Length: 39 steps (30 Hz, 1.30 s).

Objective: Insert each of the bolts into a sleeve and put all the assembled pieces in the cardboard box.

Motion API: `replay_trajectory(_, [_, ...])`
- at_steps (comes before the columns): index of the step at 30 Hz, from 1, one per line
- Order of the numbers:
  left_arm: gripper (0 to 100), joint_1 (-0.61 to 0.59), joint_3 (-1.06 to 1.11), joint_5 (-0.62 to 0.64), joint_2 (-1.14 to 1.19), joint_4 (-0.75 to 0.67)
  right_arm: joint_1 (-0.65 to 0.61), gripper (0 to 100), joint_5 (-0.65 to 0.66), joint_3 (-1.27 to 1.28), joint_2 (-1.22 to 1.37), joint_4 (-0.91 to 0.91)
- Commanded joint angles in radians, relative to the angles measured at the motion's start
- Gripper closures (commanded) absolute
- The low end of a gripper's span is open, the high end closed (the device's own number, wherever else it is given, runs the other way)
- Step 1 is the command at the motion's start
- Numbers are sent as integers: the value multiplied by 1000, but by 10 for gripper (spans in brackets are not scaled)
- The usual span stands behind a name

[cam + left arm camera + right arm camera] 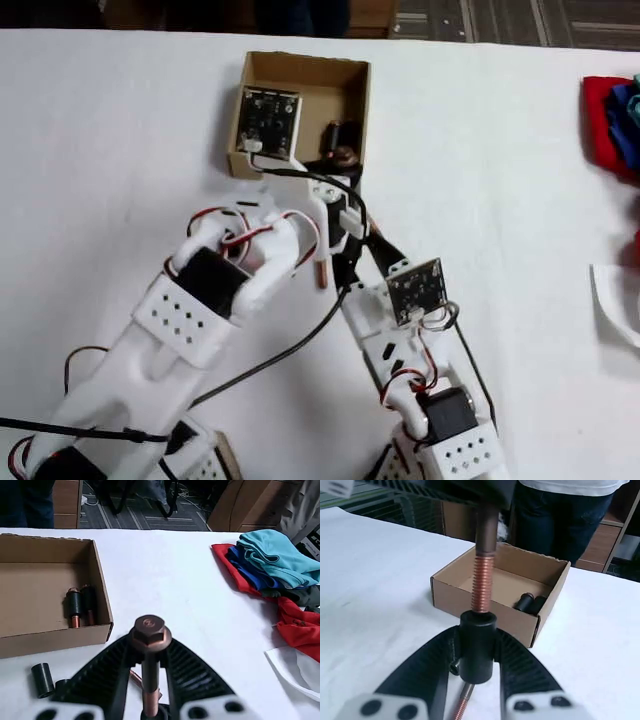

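My left gripper (150,647) is shut on a copper bolt (151,630), gripping its shaft just below the hex head. My right gripper (476,640) is shut on a black sleeve (477,650), held upright. The bolt's threaded end (482,585) comes down into the top of that sleeve. The two grippers meet over the table just in front of the cardboard box (305,62). Inside the box (55,635) lie two assembled pieces (77,605), also seen in the right wrist view (530,602). Another bolt (462,705) lies on the table under the grippers.
Two loose black sleeves (42,680) stand on the table in front of the box. A pile of red, blue and teal cloth (610,115) lies at the right edge, with a white sheet (615,305) below it. A person stands behind the table.
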Motion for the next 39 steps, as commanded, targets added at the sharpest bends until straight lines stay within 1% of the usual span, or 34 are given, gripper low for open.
replay_trajectory(1, [974, 12, -61, 3, 0, 2, 10, 975, -2, -11, -21, -22])
replay_trajectory(6, [974, 15, -45, 5, 9, 3, 10, 975, -2, -11, -21, -22])
replay_trajectory(12, [974, 92, 24, 5, 2, 3, 12, 975, -3, -12, -21, -22])
replay_trajectory(17, [974, 98, 33, 2, 2, 5, 15, 975, -3, -12, -21, -21])
replay_trajectory(23, [971, 97, 90, -149, 3, 71, 16, 975, -3, -14, -21, -21])
replay_trajectory(25, [938, 78, 93, -180, 0, 115, 16, 975, -2, -14, -21, -21])
replay_trajectory(26, [904, 72, 91, -181, 0, 133, 16, 975, -2, -14, -21, -21])
replay_trajectory(30, [723, 32, 19, -180, 0, 236, 16, 975, -2, -14, -21, -18])
replay_trajectory(32, [662, 15, -45, -180, 0, 305, 16, 975, -2, -12, -21, -16])
replay_trajectory(35, [649, -31, -163, -186, 0, 407, 16, 975, -2, -11, -21, -16])
replay_trajectory(39, [650, -132, -343, -184, -2, 506, 18, 975, -2, -8, -18, -15])
